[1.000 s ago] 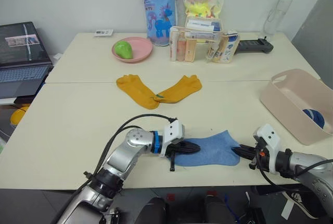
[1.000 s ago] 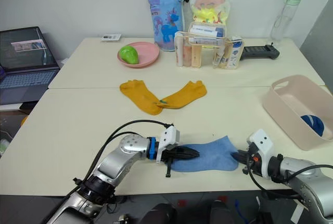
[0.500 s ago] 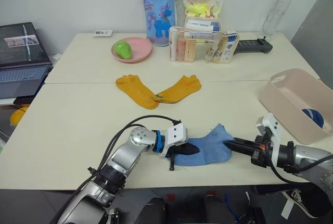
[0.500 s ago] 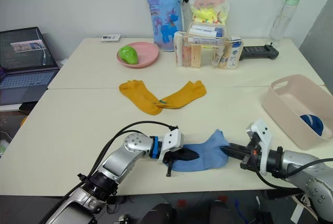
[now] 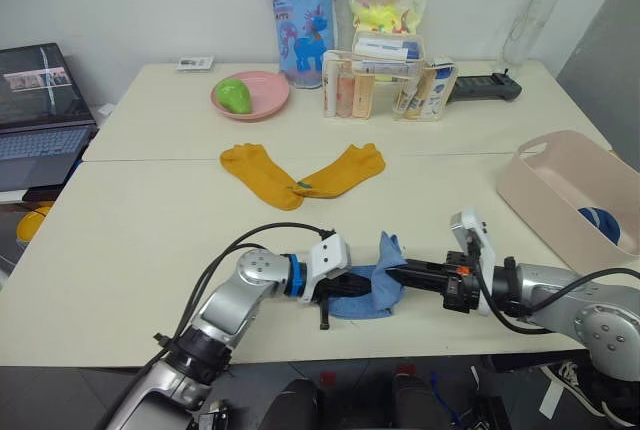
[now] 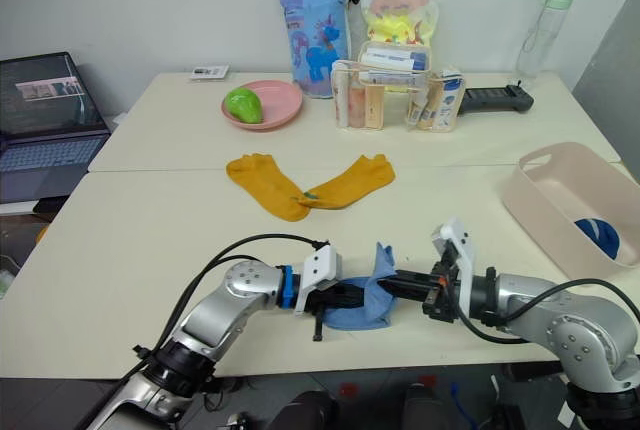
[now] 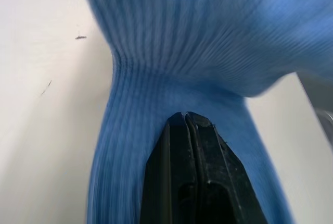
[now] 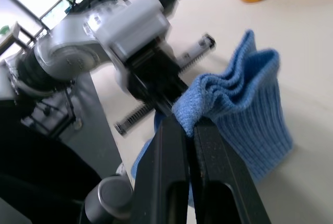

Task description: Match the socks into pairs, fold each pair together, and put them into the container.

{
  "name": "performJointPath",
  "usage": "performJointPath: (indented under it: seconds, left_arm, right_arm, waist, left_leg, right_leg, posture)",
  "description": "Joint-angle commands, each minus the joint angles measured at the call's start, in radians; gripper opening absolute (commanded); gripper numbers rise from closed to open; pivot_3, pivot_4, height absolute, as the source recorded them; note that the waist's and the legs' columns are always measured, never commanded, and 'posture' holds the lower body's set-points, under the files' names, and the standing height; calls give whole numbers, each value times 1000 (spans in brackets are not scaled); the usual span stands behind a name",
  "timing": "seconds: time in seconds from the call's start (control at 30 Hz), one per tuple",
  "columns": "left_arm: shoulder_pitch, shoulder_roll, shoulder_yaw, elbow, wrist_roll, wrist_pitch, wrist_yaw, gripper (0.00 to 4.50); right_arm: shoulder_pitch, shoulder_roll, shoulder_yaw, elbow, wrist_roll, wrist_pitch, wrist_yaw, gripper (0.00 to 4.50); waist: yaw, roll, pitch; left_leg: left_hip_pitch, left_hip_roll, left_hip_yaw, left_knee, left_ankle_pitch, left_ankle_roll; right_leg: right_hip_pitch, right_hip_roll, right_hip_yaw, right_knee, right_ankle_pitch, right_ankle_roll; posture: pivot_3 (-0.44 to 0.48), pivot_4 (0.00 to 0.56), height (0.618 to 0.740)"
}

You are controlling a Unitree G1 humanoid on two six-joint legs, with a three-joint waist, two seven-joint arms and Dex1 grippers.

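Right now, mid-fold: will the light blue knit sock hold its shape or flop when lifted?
Probably floppy: the light blue knit sock bunches and drapes where the right gripper pinches it. Likely light, since its raised edge stands unsupported. The ribbed knit looks grippy, so it should not slip from under the left gripper.

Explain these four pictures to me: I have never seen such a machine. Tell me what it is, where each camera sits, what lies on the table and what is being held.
It is a humanoid robot with two arms, each ending in a two-fingered black hand. Two pictures come from cameras in its head, looking down over the table. The other two come from cameras on its wrists, looking along the fingers.

The left hand is shut and presses down on one end of a light blue sock. The right hand pinches the other end, lifted over towards the left, as if folding it.

Farther back lie two mustard yellow socks. To the right stands a pink-beige bin with something blue inside.
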Motion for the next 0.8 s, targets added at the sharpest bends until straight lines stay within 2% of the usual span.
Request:
performJointPath:
  seconds: [0.03, 0.13, 0.2, 0.33, 0.57, 0.7, 0.8]
  left_arm:
    - [-7, 90, 140, -194, -121, 146, 1, 17]
    - [19, 170, 232, -246, -150, 182, 10, 17]
    - [34, 189, 273, -259, -161, 192, 31, 17]
    - [50, 182, 298, -277, -199, 196, 56, 0]
    - [35, 146, 276, -268, -219, 174, 83, 0]
    - [53, 141, 209, -273, -208, 175, 54, 0]
    - [92, 149, 140, -231, -145, 114, 46, 0]
  right_arm:
    - [-37, 2, 84, 32, -80, -61, 55, 0]
    - [-67, 33, 147, 80, -145, -98, 59, 0]
    - [-77, 58, 151, 92, -144, -104, 66, 0]
    - [-79, 60, 119, 90, -109, -85, 100, 1067]
    - [-89, 43, 25, 84, -2, -19, 107, 3567]
    - [-70, 11, -44, 94, 3, 4, 68, 3567]
    - [-45, -11, -74, 94, -7, 29, 26, 3567]
  waist:
    - [-2, 0, 0]
    - [3, 0, 0]
    - [-6, -2, 2]
    - [-3, -1, 2]
    - [-1, -1, 2]
    - [1, -2, 2]
    - [-1, -1, 2]
  left_leg:
    - [0, 0, 0, 0, 0, 0]
    - [0, -1, -1, 0, 0, 0]
    - [0, 1, -1, 0, 0, 0]
    - [0, 0, 0, -1, 0, 0]
    - [0, 0, -1, 0, 0, 0]
    - [0, -1, 0, 0, 0, 0]
    - [0, -1, 0, -1, 0, 0]
  right_leg:
    - [0, 0, 0, 0, 0, 0]
    - [1, 0, -1, -1, 0, 0]
    - [0, 1, -1, -1, 0, 0]
    - [0, 0, 0, -1, 0, 0]
    - [0, 0, 0, -2, 0, 0]
    - [1, 0, 0, -2, 0, 0]
    - [0, 0, 0, -2, 0, 0]
  posture:
    - [0, 150, 740]
    - [0, 150, 740]
    - [0, 150, 740]
    - [0, 150, 740]
    - [0, 150, 740]
    - [0, 150, 740]
    - [0, 150, 740]
